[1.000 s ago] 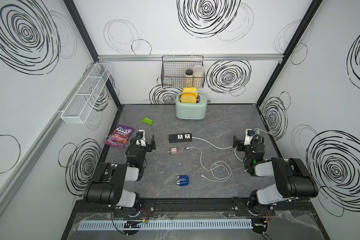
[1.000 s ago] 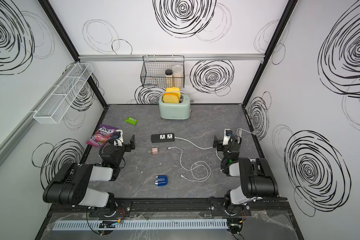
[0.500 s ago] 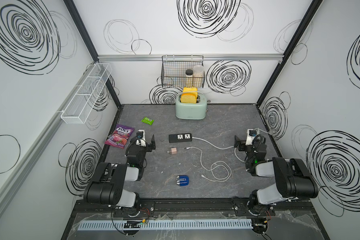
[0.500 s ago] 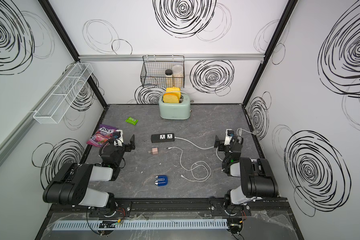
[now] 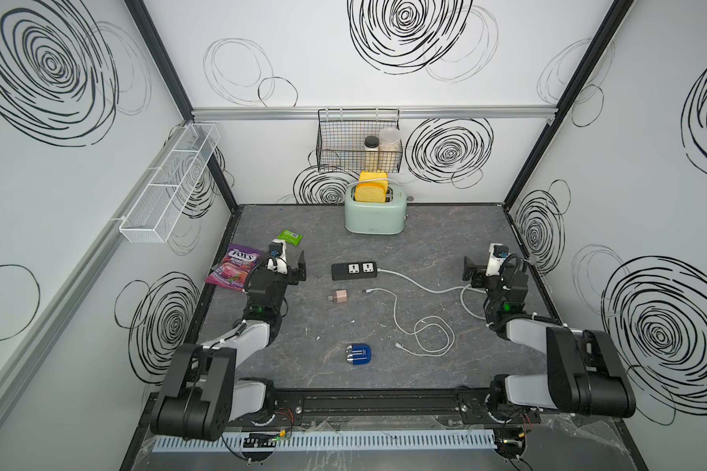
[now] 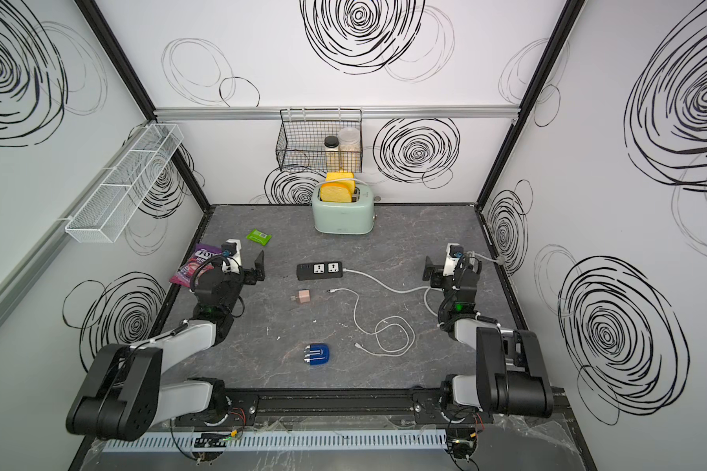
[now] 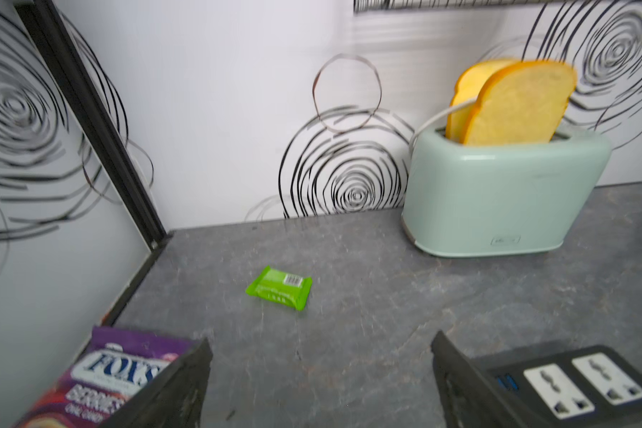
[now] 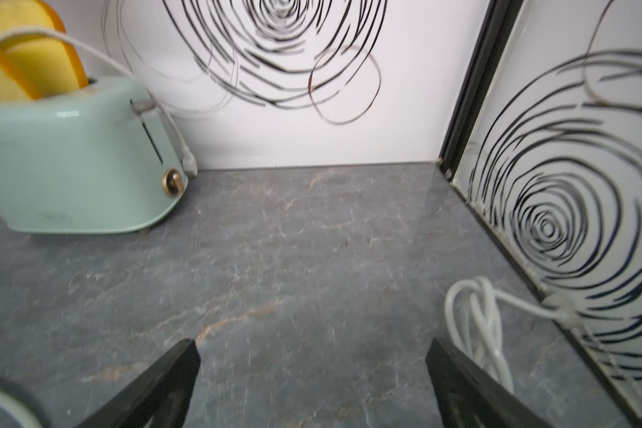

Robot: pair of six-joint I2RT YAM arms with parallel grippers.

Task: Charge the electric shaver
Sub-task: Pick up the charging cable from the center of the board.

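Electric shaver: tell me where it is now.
In a top view the electric shaver lies on the table near its front edge, roughly centred side to side, left of the white cable's loop and nearer the robot than the pinkish charger cube.

Electric shaver [image 5: 359, 354] [image 6: 317, 354], seen in both top views: small, glossy blue, rounded body, silver cylindrical heads at one end. Lies flat on the grey table [image 5: 445, 244], near its front edge, roughly mid-width. Heads point toward the robot's left.
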